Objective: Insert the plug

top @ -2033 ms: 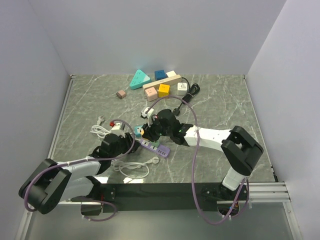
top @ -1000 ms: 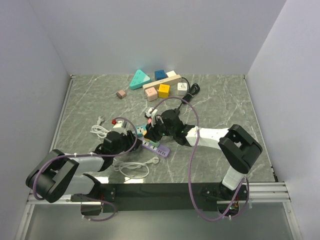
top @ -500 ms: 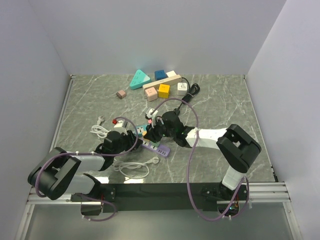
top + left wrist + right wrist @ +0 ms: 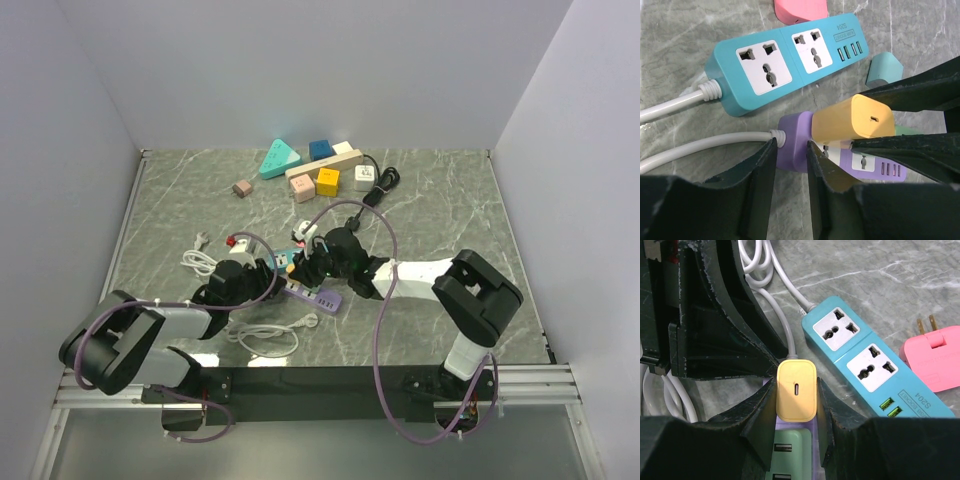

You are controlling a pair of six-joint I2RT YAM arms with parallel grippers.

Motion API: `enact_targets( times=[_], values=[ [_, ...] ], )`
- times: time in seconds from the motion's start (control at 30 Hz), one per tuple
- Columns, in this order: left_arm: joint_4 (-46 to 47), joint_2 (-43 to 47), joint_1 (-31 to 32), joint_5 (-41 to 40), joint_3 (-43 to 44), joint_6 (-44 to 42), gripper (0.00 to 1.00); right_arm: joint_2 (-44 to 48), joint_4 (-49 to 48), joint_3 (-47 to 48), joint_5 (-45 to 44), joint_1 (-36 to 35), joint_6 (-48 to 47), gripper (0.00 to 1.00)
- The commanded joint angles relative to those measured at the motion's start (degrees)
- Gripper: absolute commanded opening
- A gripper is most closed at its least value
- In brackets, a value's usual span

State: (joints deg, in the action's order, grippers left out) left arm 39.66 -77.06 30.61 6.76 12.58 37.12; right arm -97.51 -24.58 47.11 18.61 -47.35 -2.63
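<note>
Against two seconds ago, top view: left arm is stretched further in toward the centre, so the left gripper point(image 4: 790, 151) now sits at the cord end of the purple power strip point(image 4: 875, 167) rather than short of it. Right arm is slightly lower. The strip itself lies in the same spot on the table point(image 4: 430, 210). Left gripper: fingers point(image 4: 757, 172) straddle the strip's cord end, not yet clamped on it, just where the white cord point(image 4: 705, 145) enters. Right gripper point(image 4: 796, 384): clenched on the yellow plug point(image 4: 796, 390), one finger flat against each side. The plug stands at the first socket of the purple strip, nearest the cord. Its long axis rises off the socket face, and the flat end with the small slot port points away from the strip, straight at the right wrist camera. Prongs are hidden under the body, so how deep they sit cannot be told. A mint-green plug point(image 4: 782, 450) occupies the next position along the strip. A teal power strip point(image 4: 860, 355) lies just beside, at an angle to it, sockets up. A pink plug point(image 4: 935, 360) is at its far side, prongs showing.
</note>
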Motion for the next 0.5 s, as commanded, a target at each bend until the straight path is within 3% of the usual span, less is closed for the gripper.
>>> enact_targets(
  times=[0.0,0.47],
  values=[
    [0.9,-1.3,-0.2,1.1,1.1,-0.6,0.35,0.7,1.6,-2.5,-2.8,-0.6,-1.7,0.00],
    [-4.0,4.4,-0.2,-1.8,0.3,0.0,0.31,-0.7,5.2,-2.6,-6.7,-2.3,-3.7,0.00]
  ],
)
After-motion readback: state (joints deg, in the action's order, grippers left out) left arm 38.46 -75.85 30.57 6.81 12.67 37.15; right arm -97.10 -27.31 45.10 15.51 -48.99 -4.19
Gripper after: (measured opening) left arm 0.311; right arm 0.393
